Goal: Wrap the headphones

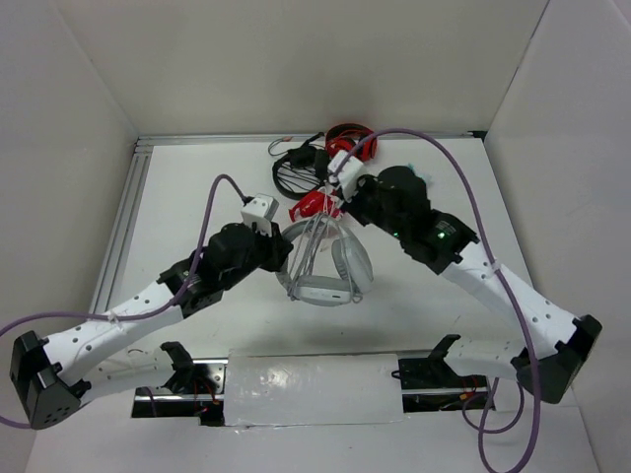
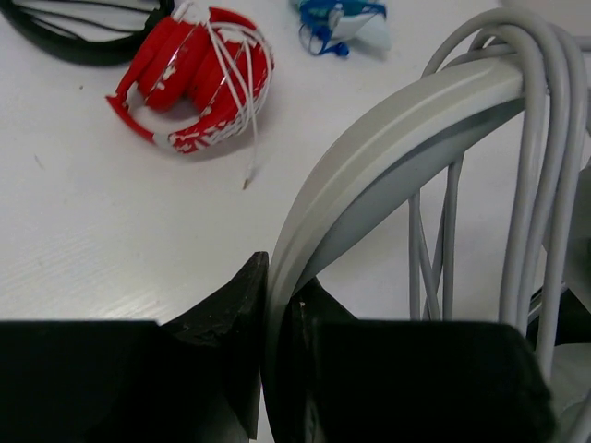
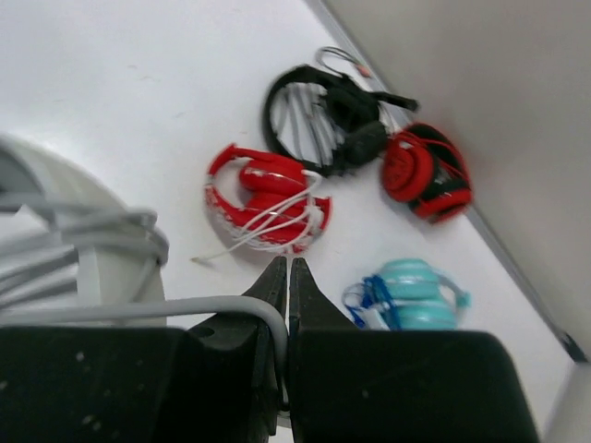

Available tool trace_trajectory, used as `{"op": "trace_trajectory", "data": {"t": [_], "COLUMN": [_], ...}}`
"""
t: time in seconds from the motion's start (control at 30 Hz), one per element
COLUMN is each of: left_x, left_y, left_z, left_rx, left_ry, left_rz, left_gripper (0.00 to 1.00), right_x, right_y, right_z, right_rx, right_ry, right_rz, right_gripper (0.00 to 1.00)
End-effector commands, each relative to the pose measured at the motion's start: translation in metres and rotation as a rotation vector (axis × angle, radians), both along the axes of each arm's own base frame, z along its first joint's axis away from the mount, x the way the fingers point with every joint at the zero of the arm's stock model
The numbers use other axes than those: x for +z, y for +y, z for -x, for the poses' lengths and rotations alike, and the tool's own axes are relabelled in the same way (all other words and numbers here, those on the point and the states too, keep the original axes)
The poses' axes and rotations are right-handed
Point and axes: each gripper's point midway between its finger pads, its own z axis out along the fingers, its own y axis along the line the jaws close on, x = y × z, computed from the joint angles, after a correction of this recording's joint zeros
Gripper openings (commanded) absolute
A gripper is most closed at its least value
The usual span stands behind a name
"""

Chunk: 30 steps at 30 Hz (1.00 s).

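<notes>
The grey-white headphones [image 1: 325, 268] are held up over the table's middle between my two arms, with the thin grey cable [image 1: 311, 241] looped several times over the headband. My left gripper [image 1: 283, 253] is shut on the headband [image 2: 388, 138], which runs up between its fingers [image 2: 242, 305]; the cable loops [image 2: 536, 148] hang over the band at the right. My right gripper [image 1: 335, 194] sits just beyond the headphones and is shut on the cable [image 3: 185, 308], which bends down between its jaws [image 3: 288, 277]. The wound headphones show at the left of the right wrist view [image 3: 65, 231].
Red headphones wrapped in white cable [image 1: 314, 205] [image 2: 199, 78] [image 3: 268, 198] lie just beyond. Black headphones [image 1: 296, 166] [image 3: 323, 115] and a red-and-black pair [image 1: 352, 143] [image 3: 425, 171] sit at the back wall. A light blue pair [image 3: 416, 295] [image 2: 342, 18] lies under the right arm.
</notes>
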Motion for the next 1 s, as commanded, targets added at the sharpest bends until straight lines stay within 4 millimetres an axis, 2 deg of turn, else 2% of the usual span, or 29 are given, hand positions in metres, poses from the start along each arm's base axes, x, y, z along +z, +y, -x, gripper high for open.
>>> {"op": "trace_trajectory", "data": {"t": [0.0,0.07,0.13,0.17,0.23,0.43,0.57,0.7,0.77,0.97], "left_x": [-0.021,-0.01,0.006,0.015,0.031,0.035,0.043,0.062,0.078,0.088], "left_y": [-0.012,-0.016,-0.022,-0.03,-0.036,-0.035,-0.036,-0.031,-0.031,-0.026], "left_z": [0.033,0.04,0.048,0.059,0.074,0.085,0.083,0.067,0.061,0.038], "left_rx": [-0.21,-0.251,-0.315,-0.404,-0.495,-0.524,-0.508,-0.406,-0.383,-0.275], "left_ry": [0.003,-0.035,-0.092,-0.127,-0.177,-0.166,-0.17,-0.181,-0.219,-0.229], "left_rz": [-0.056,-0.011,0.028,0.054,0.084,0.063,0.078,0.09,0.09,0.034], "left_gripper": [0.0,0.0,0.0,0.0,0.0,0.0,0.0,0.0,0.0,0.0], "right_x": [0.092,0.079,0.069,0.054,0.037,0.008,0.0,-0.015,-0.018,-0.021], "right_y": [-0.019,-0.013,-0.012,-0.008,-0.005,0.011,0.019,0.02,0.019,0.017], "right_z": [0.007,0.017,0.015,0.012,0.005,-0.002,0.003,0.005,0.007,0.009], "right_rx": [0.167,0.246,0.248,0.252,0.263,0.363,0.417,0.419,0.42,0.405], "right_ry": [-0.23,-0.154,-0.102,-0.054,0.016,0.146,0.193,0.24,0.272,0.358], "right_rz": [-0.219,-0.24,-0.27,-0.271,-0.269,-0.327,-0.356,-0.39,-0.413,-0.438], "right_gripper": [0.0,0.0,0.0,0.0,0.0,0.0,0.04,0.14,0.2,0.34]}}
